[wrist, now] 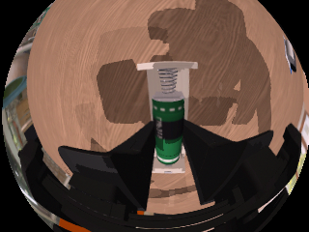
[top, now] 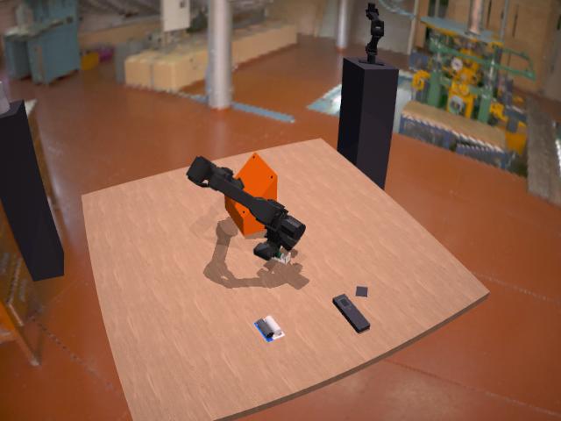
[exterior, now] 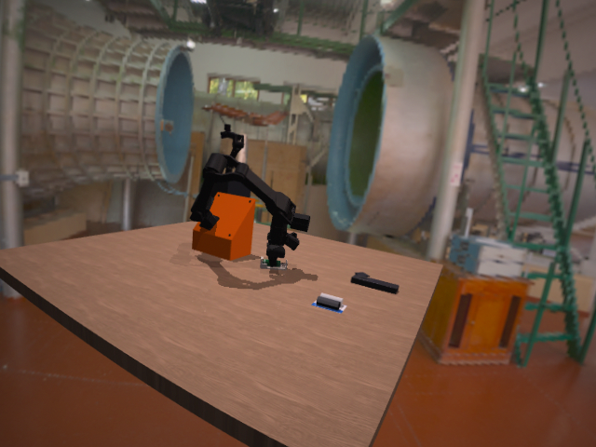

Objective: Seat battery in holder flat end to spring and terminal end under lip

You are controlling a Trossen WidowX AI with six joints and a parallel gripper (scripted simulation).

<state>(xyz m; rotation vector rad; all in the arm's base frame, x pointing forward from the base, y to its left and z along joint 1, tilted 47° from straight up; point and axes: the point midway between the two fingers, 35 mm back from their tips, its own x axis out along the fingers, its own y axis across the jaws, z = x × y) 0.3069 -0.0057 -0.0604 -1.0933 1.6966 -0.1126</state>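
The battery [wrist: 168, 145] is green with a black band and lies lengthwise over the white holder [wrist: 181, 89] [top: 286, 259] [exterior: 264, 265]. In the wrist view its silver end faces the coil spring [wrist: 168, 79], which looks long, and appears to meet or nearly meet it. Its other end is close to the holder's near end wall [wrist: 169, 170]. The battery looks nearly in line with the holder; whether it lies fully down, or under the lip, I cannot tell. My gripper [wrist: 167, 124] [top: 277, 254] [exterior: 274, 264] is shut on the battery's middle, low over the holder.
An orange block [top: 260, 185] [exterior: 233, 221] stands behind the arm. A blue and white tray with a dark and a white cylinder [top: 269, 327] [exterior: 330, 302] lies toward the front. A black remote-like bar [top: 351, 313] [exterior: 375, 282] and a small dark square [top: 361, 291] lie to the right.
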